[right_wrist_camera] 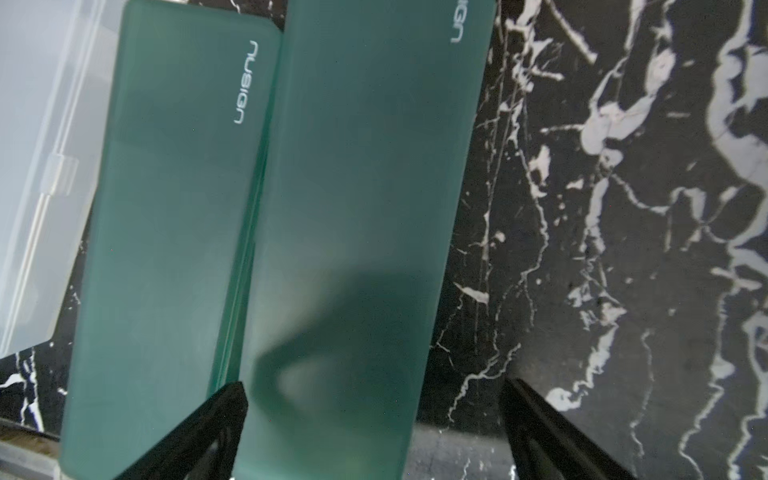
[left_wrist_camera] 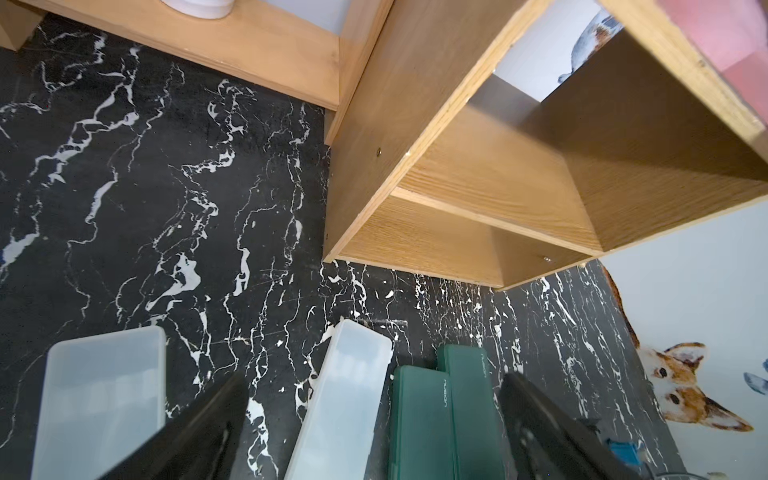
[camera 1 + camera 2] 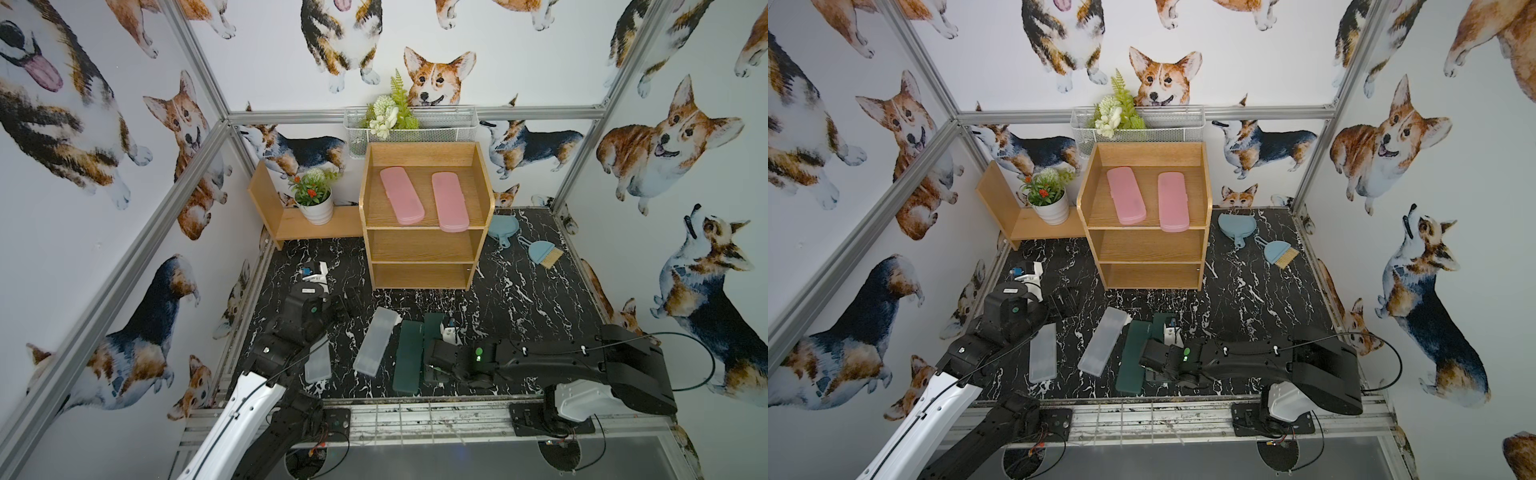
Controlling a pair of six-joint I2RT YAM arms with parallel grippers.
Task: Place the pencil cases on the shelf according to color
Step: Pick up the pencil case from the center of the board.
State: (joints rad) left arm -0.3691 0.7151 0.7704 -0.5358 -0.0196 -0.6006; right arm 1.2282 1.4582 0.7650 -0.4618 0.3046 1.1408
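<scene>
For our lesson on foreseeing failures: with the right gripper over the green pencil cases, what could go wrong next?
The right gripper straddles one green case that touches its green neighbour; a finger could catch or drag the neighbour.
One pink case overhangs the front edge of the shelf; a bump might knock it off.

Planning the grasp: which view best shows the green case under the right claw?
Right wrist: the green case is large in the middle of the frame. In both top views the right arm hides most of it; left wrist shows one end.
</scene>
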